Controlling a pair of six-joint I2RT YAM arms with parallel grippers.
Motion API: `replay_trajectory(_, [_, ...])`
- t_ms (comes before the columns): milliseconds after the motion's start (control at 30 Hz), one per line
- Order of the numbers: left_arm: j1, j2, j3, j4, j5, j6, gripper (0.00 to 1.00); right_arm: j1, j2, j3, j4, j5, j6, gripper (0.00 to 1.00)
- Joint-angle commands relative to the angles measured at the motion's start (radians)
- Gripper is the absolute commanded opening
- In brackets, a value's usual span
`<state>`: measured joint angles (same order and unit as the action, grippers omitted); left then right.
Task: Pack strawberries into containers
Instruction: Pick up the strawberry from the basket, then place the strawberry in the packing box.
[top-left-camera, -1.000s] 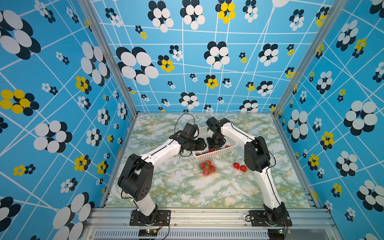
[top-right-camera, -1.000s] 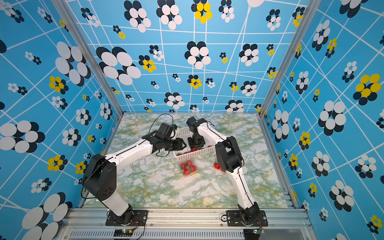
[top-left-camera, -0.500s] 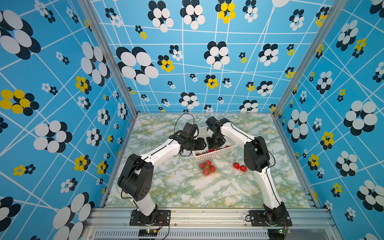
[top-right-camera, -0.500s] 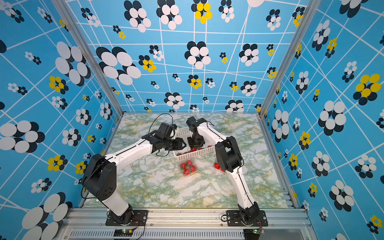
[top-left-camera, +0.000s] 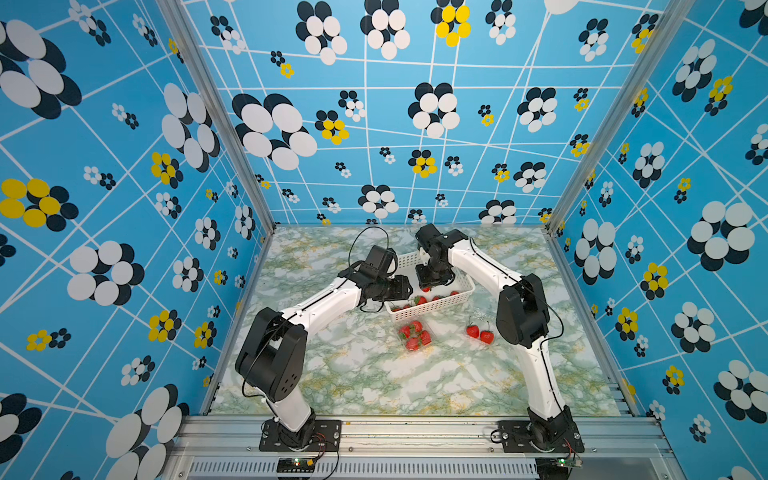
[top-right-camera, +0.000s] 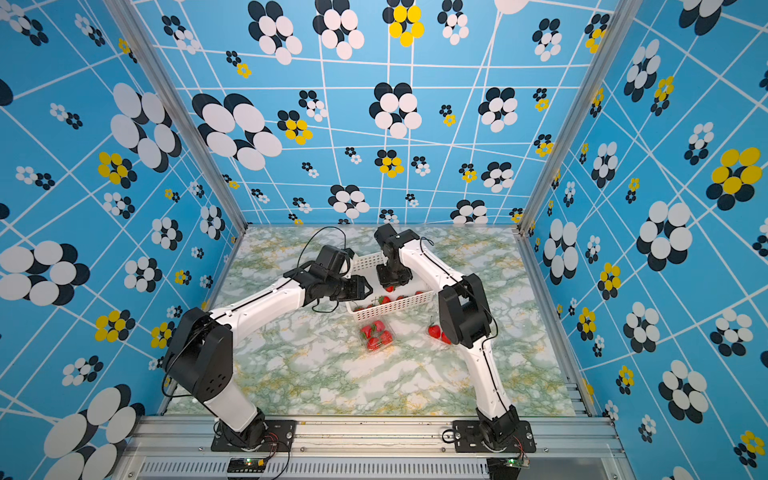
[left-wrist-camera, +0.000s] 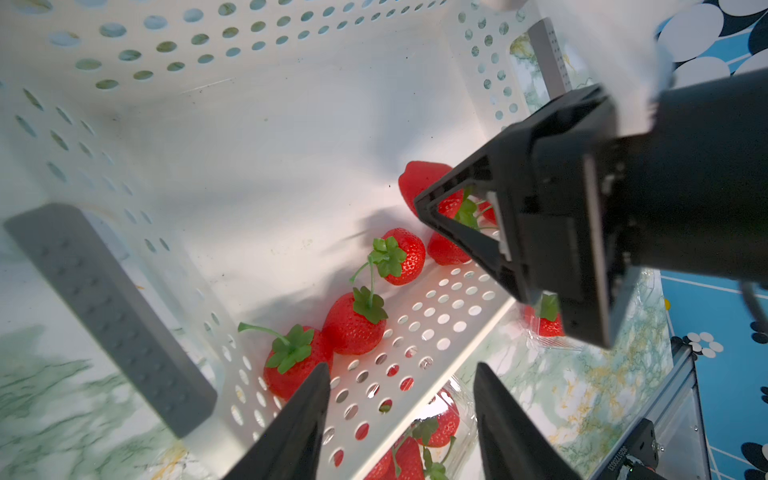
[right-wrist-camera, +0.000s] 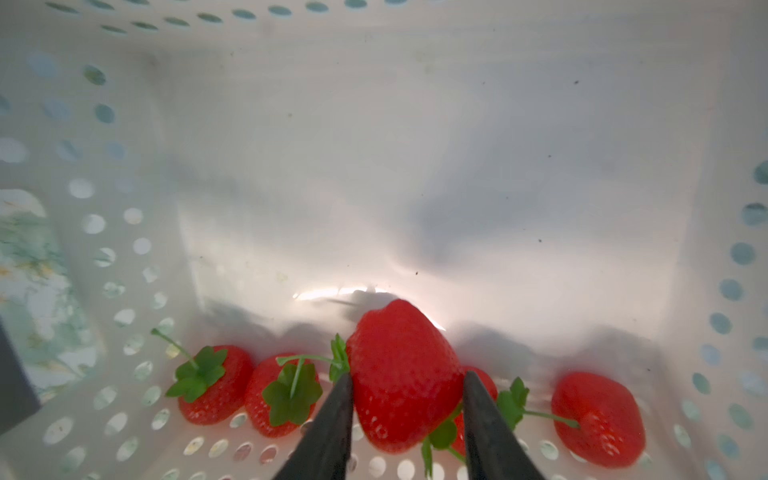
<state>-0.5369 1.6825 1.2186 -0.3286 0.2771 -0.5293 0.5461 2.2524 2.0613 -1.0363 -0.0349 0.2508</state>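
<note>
Right gripper (right-wrist-camera: 407, 376) clasped a strawberry (right-wrist-camera: 399, 353) inside the basket (right-wrist-camera: 374, 166), its cap partly hidden, while left gripper (left-wrist-camera: 402, 368) straddled the basket wall, jaws apart, hold impossible to tell.

**Strawberries:** glossy red, green leafy caps, thin stems.
- Gripped strawberry (right-wrist-camera: 399, 353): pinched by its sides in the right gripper (right-wrist-camera: 407, 378), cap partly hidden.
- Four basket strawberries (right-wrist-camera: 212, 384): lying in a row along one perforated wall of the white basket (top-left-camera: 432, 309), just below frame centre in both top views.
- Four packed strawberries (top-left-camera: 414, 337): clustered inside the container.
- Two other strawberries (top-left-camera: 472, 331): side by side, stems up, right of centre. A clear box surrounds them.

**Container** (top-left-camera: 433, 338): small clear plastic box below frame centre, just below the basket; lid position unclear.
</note>
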Motion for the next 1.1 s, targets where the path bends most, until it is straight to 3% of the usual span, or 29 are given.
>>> replay_trajectory(0, [0.0,-0.012,0.026,-0.001,0.014,0.023,0.57,-0.016,-0.109,-0.013,0.004,0.034,0.016,0.2])
replay_trajectory(167, [-0.026,0.001,0.062,-0.015,0.011,0.027,0.57,-0.034,-0.232,-0.13,0.019,0.06,0.023,0.2])
replay_trajectory(633, [-0.196,0.142,0.229,-0.046,0.0,0.02,0.57,-0.141,-0.715,-0.805,0.145,0.078,0.096,0.21])
replay_trajectory(800, [-0.241,0.183,0.278,-0.061,-0.004,0.02,0.57,-0.168,-0.763,-0.945,0.203,0.062,0.11,0.21])
replay_trajectory(1067, [-0.292,0.215,0.298,-0.07,-0.008,0.011,0.57,-0.197,-0.697,-1.008,0.268,0.06,0.096,0.21])
